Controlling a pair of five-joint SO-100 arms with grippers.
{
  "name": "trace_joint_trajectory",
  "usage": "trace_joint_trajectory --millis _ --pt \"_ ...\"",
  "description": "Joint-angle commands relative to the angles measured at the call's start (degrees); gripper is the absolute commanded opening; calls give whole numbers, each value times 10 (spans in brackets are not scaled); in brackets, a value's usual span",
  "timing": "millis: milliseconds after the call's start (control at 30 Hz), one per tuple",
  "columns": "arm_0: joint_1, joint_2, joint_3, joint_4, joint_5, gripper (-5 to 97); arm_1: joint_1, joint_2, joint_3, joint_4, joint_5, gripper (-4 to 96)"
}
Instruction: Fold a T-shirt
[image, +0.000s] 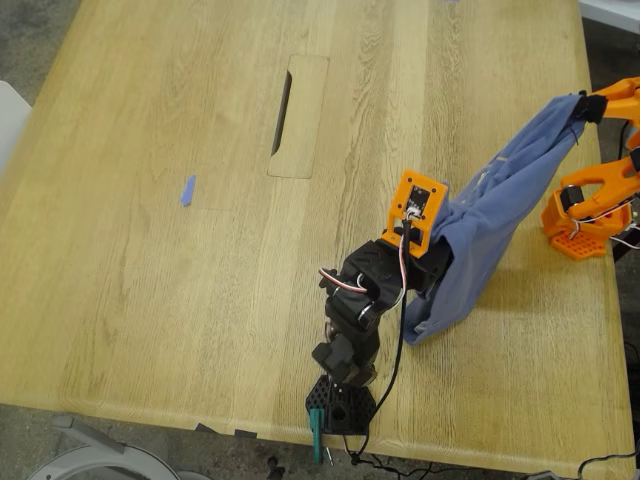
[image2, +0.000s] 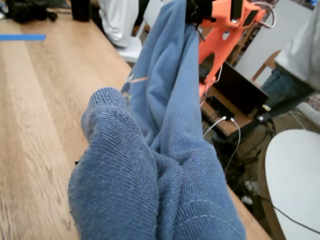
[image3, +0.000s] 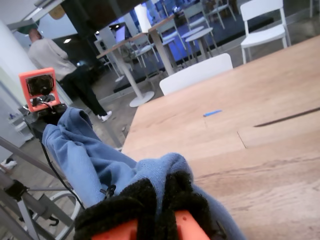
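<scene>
T-shirt (image: 490, 220), slung bunched above the table (image: 150, 300) between my first gripper (image: 432, 265) and my second gripper (image: 583, 108) (both clamped on its cloth), should be drawn taut and lowered flat before any fold is attempted.

Blue tape scrap (image: 187, 190) on wooden table (image: 150, 300)

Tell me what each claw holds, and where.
Both hold the T-shirt: my first claw pinches a bunched wad at its lower end, my second claw a wad at its raised end.
</scene>
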Motion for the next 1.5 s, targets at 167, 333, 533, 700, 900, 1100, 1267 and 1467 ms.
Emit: trace_joint_trajectory --millis 167,333,533,700,900,1100,1267,1467 --pt "25 138 189 -87 -14 -3 -16 55 85 1 7 0" --pt "34 167 239 -122 -16 -3 -24 62 91 1 10 0" --pt "53 194 287 -128 -17 -3 -35 88 143 1 13 0" --pt "61 251 388 -160 -22 -3 -48 120 207 1 22 0" --pt "54 334 546 -242 -21 -3 -62 158 287 -1 21 0" --pt "1 422 692 -316 -11 -3 -71 214 446 -66 2 1" --pt "-47 485 791 -359 -10 -3 -61 257 612 -202 -2 1" --pt "-85 529 875 -409 -7 -3 -45 279 733 -292 -9 1"
